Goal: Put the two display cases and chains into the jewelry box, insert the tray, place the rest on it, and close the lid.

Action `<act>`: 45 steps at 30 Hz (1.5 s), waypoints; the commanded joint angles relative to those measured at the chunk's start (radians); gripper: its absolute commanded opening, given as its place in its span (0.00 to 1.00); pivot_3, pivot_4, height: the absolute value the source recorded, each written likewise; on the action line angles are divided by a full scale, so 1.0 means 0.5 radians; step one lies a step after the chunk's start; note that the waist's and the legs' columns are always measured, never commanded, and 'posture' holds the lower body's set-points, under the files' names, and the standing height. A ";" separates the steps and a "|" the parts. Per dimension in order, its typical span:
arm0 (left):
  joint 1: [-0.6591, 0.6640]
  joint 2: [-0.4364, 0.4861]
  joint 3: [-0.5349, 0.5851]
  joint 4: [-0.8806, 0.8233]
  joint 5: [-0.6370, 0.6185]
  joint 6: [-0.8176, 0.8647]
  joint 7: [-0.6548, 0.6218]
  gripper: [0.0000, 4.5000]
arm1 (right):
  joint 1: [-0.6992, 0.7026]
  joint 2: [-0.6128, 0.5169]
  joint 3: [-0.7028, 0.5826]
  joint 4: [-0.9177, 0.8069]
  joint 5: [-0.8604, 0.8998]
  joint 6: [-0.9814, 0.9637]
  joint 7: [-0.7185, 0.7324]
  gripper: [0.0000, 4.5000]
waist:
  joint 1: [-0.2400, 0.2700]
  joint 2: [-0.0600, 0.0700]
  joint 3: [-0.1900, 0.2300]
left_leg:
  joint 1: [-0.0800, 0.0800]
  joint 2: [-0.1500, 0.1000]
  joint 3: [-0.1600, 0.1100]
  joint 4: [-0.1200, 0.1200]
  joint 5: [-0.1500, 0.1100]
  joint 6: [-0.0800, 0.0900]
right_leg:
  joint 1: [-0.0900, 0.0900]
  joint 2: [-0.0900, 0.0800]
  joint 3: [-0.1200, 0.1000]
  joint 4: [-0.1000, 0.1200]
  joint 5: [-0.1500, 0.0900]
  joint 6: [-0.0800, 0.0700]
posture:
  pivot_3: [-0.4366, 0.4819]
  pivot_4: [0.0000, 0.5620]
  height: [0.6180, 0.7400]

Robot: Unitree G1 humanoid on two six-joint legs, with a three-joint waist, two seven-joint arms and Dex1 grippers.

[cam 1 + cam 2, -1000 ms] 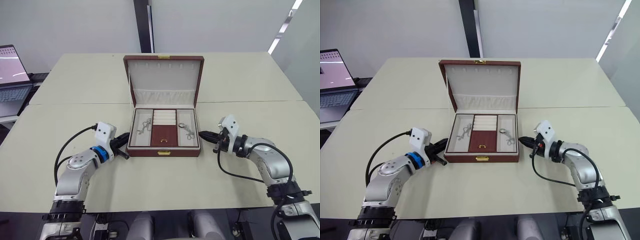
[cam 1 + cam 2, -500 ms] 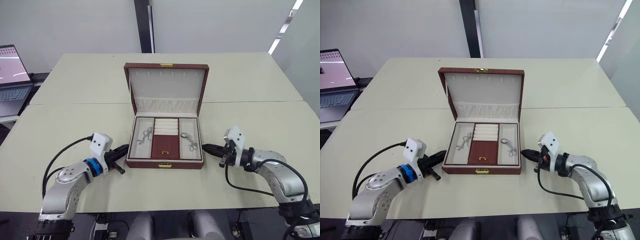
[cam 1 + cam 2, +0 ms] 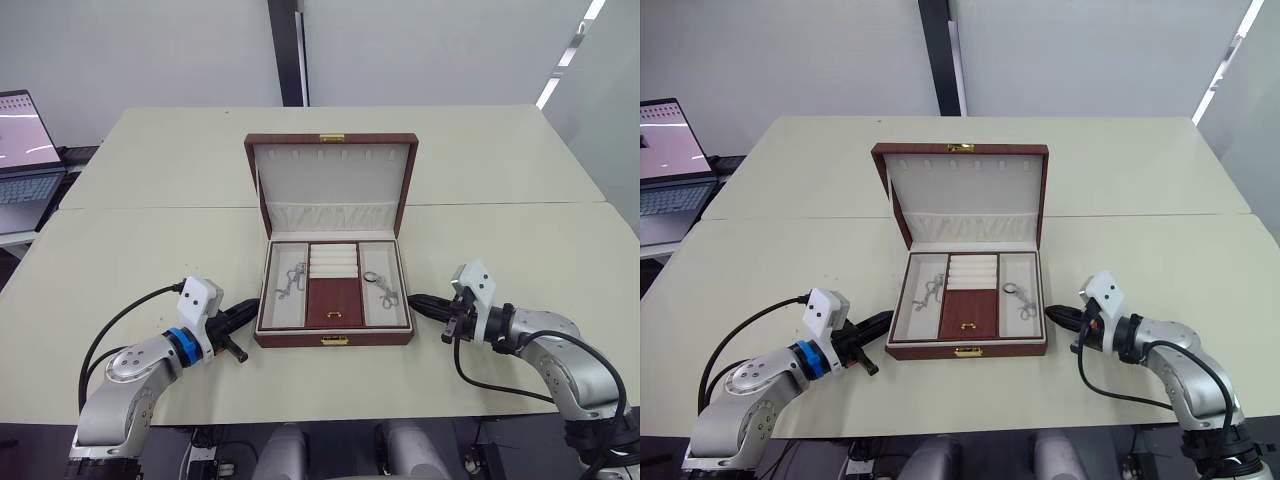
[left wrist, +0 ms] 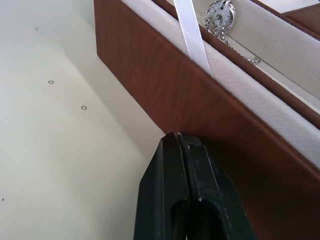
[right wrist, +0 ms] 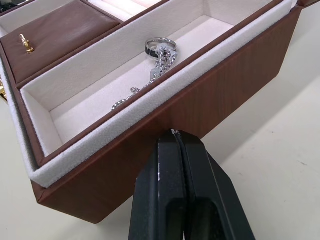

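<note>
Now | jewelry box [image 3: 334, 338] on the table [image 3: 150, 230], lid [image 3: 333, 180] upright, tray [image 3: 333, 297] seated inside with chains [image 3: 292, 280] in its side sections | my left gripper [image 4: 178, 137] and right gripper [image 5: 174, 134], jaws closed on nothing, press tips against opposite box walls.

The jewelry box [image 3: 334, 338] now sits nearer the table's [image 3: 150, 200] front edge than a second ago, squared up after standing slightly skewed. The left gripper [image 3: 243, 311] and right gripper [image 3: 415, 300], fingers pressed together, have drawn back with it, each tip against a side wall of the jewelry box, near its front corners.
</note>
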State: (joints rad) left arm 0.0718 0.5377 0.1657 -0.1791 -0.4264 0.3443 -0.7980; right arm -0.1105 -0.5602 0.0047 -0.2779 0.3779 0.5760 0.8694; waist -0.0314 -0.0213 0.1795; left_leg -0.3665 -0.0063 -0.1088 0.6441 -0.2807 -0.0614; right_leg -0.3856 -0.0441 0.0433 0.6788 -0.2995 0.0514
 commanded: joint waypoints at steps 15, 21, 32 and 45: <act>0.741 -0.294 0.318 -0.592 -0.156 -0.794 -0.084 0.00 | -0.198 -0.173 -0.148 0.484 0.022 -0.308 0.151 0.00 | 0.001 0.000 0.000 | 0.001 0.000 0.002 0.001 0.000 0.000 | 0.002 -0.001 0.001 -0.001 0.000 0.000 | 0.48 0.27 1.00; 1.172 -0.468 0.218 -0.709 -0.246 -1.140 -0.299 0.00 | -0.356 -0.174 -0.120 0.712 -0.039 -0.443 0.220 0.00 | -0.004 -0.001 0.001 | 0.002 0.001 0.004 0.000 0.000 0.000 | 0.002 0.001 0.002 -0.002 0.000 0.000 | 0.48 0.27 1.00; 1.401 -0.534 0.141 -0.911 -0.236 -1.329 -0.199 0.00 | -0.826 -0.134 -0.091 1.344 -0.164 -0.742 0.319 0.00 | -0.007 -0.002 0.003 | 0.002 0.001 0.004 0.001 0.000 0.001 | 0.003 0.003 0.003 -0.005 0.000 0.000 | 0.48 0.27 1.00; 1.468 -0.541 0.089 -1.074 -0.191 -1.327 -0.012 0.00 | -1.641 0.055 -0.152 2.333 -0.290 -1.266 0.198 0.00 | -0.016 -0.001 0.004 | 0.002 0.002 0.005 0.001 -0.001 0.001 | 0.003 0.003 0.005 -0.003 0.000 -0.001 | 0.48 0.27 1.00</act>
State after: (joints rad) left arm 0.7923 0.2702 0.2249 -0.6747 -0.5287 -0.2972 -0.8150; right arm -0.8909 -0.5328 -0.0480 0.8544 0.2461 -0.0094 0.9810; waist -0.0393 -0.0219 0.1816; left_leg -0.3654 -0.0054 -0.1061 0.6447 -0.2810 -0.0609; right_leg -0.3842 -0.0424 0.0457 0.6774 -0.2996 0.0510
